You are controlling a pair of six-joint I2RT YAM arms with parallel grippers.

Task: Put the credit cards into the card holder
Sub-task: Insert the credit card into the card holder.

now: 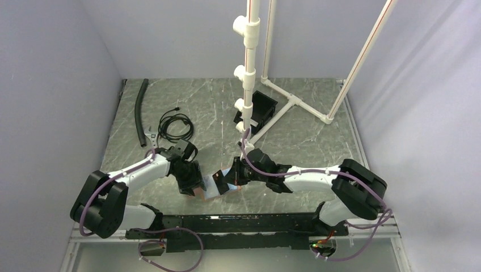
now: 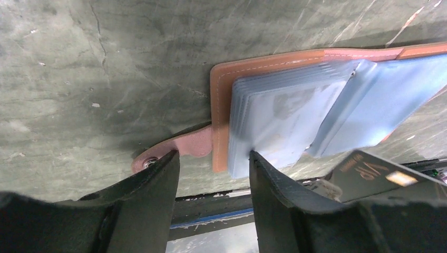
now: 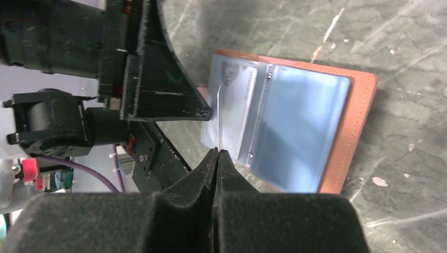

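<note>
Straddles the tab edge of the open holder (image 2: 221,89), flat on the table (image 1: 317,130), with the left gripper (image 2: 213,155), jaws apart. Pinches a card (image 3: 219,116) edge-on in the tightly closed right gripper (image 3: 217,152), just over the holder. Risks buckling it or missing the slot if pushed off-angle.

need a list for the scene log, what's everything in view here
card holder: one, tan-brown leather, lying open on the table between the hands, clear sleeves up
credit card: one, dark, pinched in the right hand at the holder's sleeves
box: one, black, far middle of the table
pipe frame: one, white, far side
hose: one, black, far left
coiled cable: one, black, beside the hose
table: one, grey-green marbled
left hand: one, black, open, at the holder's snap-tab edge
right hand: one, black, shut on the credit card
</note>
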